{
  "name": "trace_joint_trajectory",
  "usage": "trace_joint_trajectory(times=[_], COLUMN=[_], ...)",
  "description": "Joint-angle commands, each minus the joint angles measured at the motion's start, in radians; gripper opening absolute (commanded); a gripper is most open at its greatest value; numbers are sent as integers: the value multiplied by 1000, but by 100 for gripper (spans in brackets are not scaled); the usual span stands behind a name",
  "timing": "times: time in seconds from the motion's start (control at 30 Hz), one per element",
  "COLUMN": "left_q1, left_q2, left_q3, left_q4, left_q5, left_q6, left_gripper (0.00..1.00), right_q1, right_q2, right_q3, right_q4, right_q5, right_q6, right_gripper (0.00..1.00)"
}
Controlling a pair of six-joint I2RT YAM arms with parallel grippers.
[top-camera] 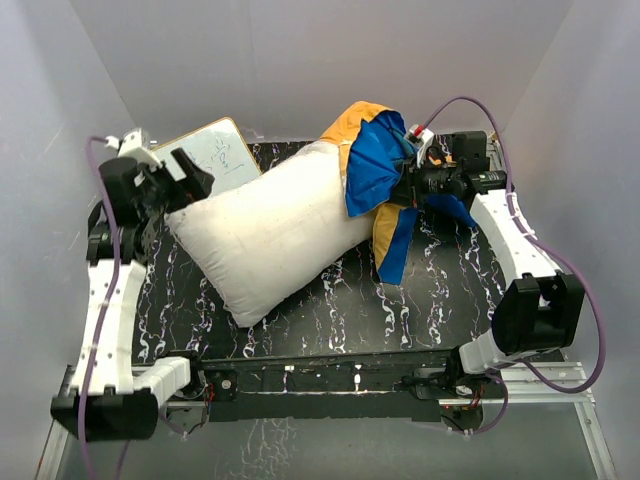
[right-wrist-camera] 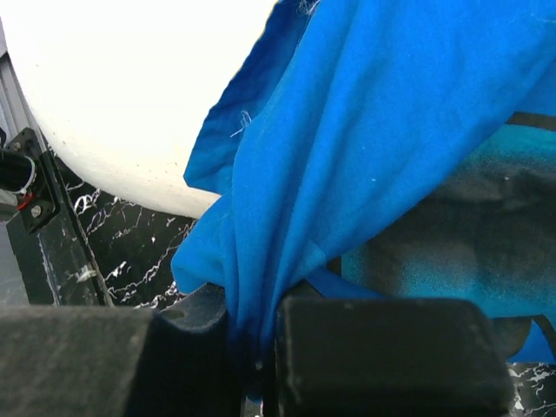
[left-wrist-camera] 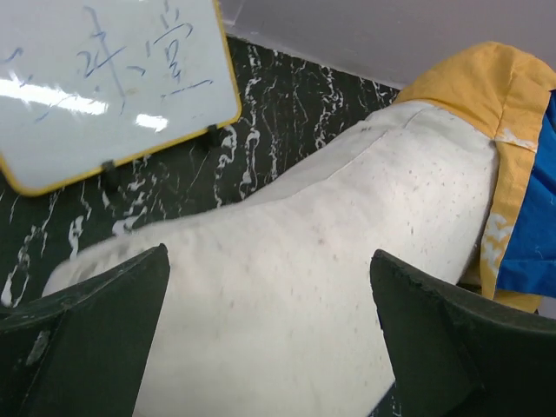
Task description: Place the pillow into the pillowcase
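Note:
The plump white pillow (top-camera: 275,228) lies slantwise across the black marble table, its far right end inside the orange and blue pillowcase (top-camera: 372,160). My right gripper (top-camera: 405,188) is shut on a bunch of the blue cloth (right-wrist-camera: 347,165), holding the case's mouth over the pillow's end (right-wrist-camera: 113,95). My left gripper (top-camera: 188,178) is open at the pillow's left end; in the left wrist view its fingers (left-wrist-camera: 104,339) straddle the pillow (left-wrist-camera: 287,295) with a wide gap. The orange face of the case (left-wrist-camera: 486,95) shows there at the far right.
A small yellow-framed whiteboard (top-camera: 218,155) with writing stands at the back left, just behind my left gripper; it also shows in the left wrist view (left-wrist-camera: 104,78). White walls enclose the table on three sides. The arm bases and a black rail (top-camera: 330,375) run along the near edge.

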Motion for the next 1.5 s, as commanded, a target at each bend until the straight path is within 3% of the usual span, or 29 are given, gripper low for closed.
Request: trace_joint_trajectory(times=[0.0, 0.13, 0.23, 0.37, 0.47, 0.57, 0.67, 0.7, 0.77, 0.8, 0.9, 1.0, 1.1, 1.27, 1.4, 1.47], left_q1=[28, 29, 29, 28, 29, 26, 15, 11, 6, 0, -55, -190, -297, -339, -342, -345], left_q2=[-179, -165, -128, -177, -219, -247, -266, -257, -206, -160, -71, -11, 26, -14, -67, -70], left_q3=[-74, -13, 55, -64, -293, -474, -586, -604, -605, -595, -551, -473, -403, -519, -658, -690], left_q4=[-187, -410, -577, -597, -421, -114, 239, 321, 436, 481, 635, 715, 724, 810, 895, 887], left_q5=[-100, -54, -37, -51, 65, 189, 270, 293, 357, 392, 488, 506, 499, 424, 374, 356], left_q6=[-111, -233, -217, -181, -153, -163, -223, -242, -246, -247, -275, -267, -263, -332, -428, -463], left_gripper=[97, 97, 97, 97, 97, 97, 90, 80, 41, 29, 11, 2, 0, 0, 0, 0], right_q1=[17, 29, 30, 38, 51, 79, 125, 150, 210, 240, 324, 354, 353, 279, 215, 212], right_q2=[21, 41, 46, 57, 64, 74, 84, 88, 99, 105, 124, 176, 226, 249, 291, 307], right_q3=[86, 107, 103, 100, 108, 133, 164, 179, 225, 255, 369, 540, 622, 446, 384, 408], right_q4=[50, 40, 52, 66, 65, 37, 2, -9, -31, -33, 15, 101, 160, 127, 40, -18], right_q5=[-27, -26, -24, -28, -27, -22, -26, -29, -42, -50, -77, -65, 10, 252, 296, 246], right_q6=[35, 28, 32, 36, 33, 11, -6, -17, -38, -45, -52, 18, 88, 84, 14, -25], right_gripper=[8, 8, 8, 8, 8, 8, 8, 8, 8, 8, 8, 8, 8, 8, 8, 8])
